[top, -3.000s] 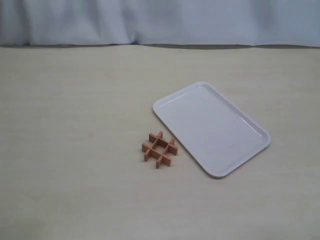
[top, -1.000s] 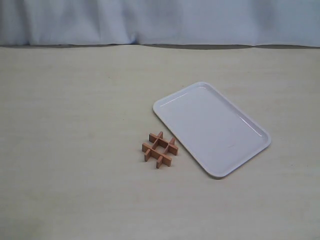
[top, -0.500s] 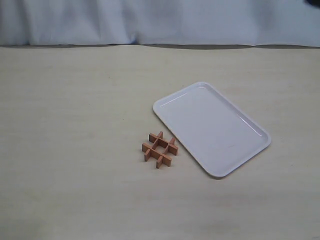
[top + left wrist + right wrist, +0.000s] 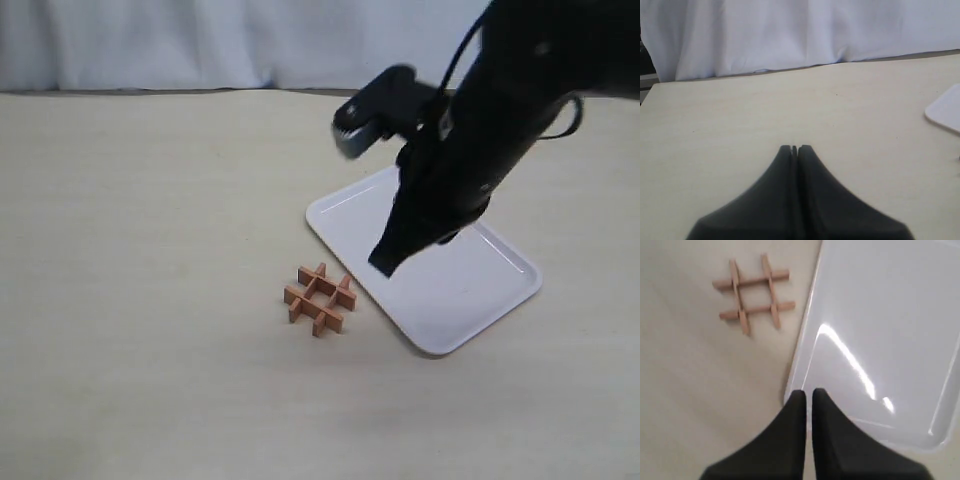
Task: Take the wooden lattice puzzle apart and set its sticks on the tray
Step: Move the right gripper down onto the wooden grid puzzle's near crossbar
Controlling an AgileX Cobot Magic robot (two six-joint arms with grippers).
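Exterior view, and here comes the action: half a second ago there was only a dark sliver at the top corner, and now the right arm (image 4: 480, 130) has swung right in over the tray (image 4: 470, 295), its black claw (image 4: 383, 265) pointing down above the tray's near-left long edge. The wooden lattice puzzle (image 4: 320, 299) hasn't budged from where it lay before. It sits flat on the desk (image 4: 150, 250), just beside that same tray edge with a narrow strip of bare desk between them, and its four sticks (image 4: 752, 280) are all locked in the hash shape. The tray hasn't shifted either. From the right wrist view the right claw (image 4: 808, 392) is all but closed, just a thin slit between its fingers (image 4: 795, 415), gripping nothing, hanging over the tray's (image 4: 880, 315) rim with the puzzle (image 4: 754, 294) a little way off. The left wrist view shows the left claw (image 4: 794, 148) pressed fully together, also with nothing in it, above bare desk, a corner of the tray (image 4: 946, 109) peeking in. There's plenty of open desk to the left of the puzzle and in front of it; the tight side is toward the tray. At the far edge the desk meets a white curtain (image 4: 150, 40).
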